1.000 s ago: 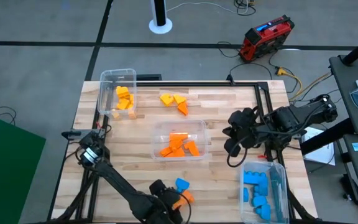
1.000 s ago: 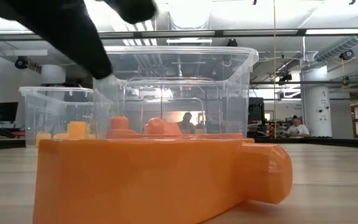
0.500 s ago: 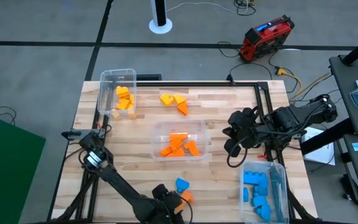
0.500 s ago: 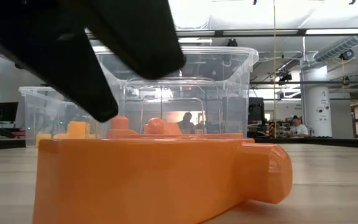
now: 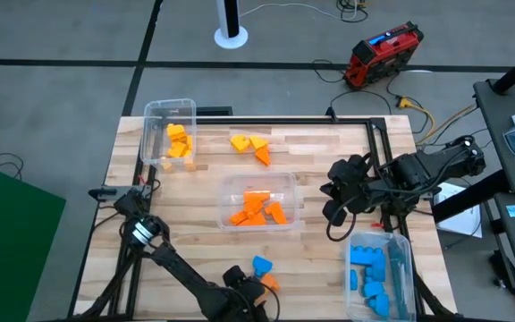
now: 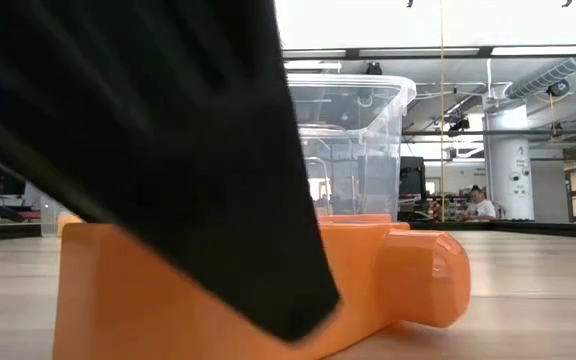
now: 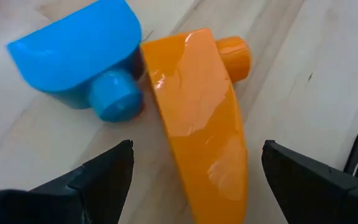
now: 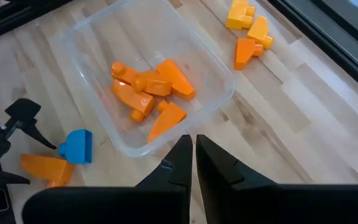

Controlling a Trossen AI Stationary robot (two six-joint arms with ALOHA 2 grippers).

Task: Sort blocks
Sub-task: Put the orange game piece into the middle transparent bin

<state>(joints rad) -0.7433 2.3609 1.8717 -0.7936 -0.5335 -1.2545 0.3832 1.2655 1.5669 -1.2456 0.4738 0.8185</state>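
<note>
An orange wedge block (image 7: 199, 122) with a round peg lies on its side near the table's near edge, also seen in the high view (image 5: 268, 283) and close up in the low view (image 6: 388, 275). A blue block (image 7: 82, 55) lies beside it, on its far side (image 5: 261, 265). My left gripper (image 7: 194, 171) is open and low over the table, one finger on each side of the orange block with a gap to each. One dark finger (image 6: 168, 150) fills the low view's left. My right gripper (image 8: 194, 163) is shut and waits at the table's right (image 5: 340, 192).
A clear bin (image 5: 286, 224) mid-table holds several orange blocks. A bin (image 5: 190, 105) at the far left holds yellow blocks, and one (image 5: 402, 268) at the near right holds blue blocks. Two yellow blocks (image 5: 247, 141) and one orange block (image 5: 263, 156) lie loose toward the far edge.
My left gripper has come down toward the orange block at the near edge. In the low view its finger has dropped from the top left corner to cover the middle of the block. The blocks have stayed where they were.
</note>
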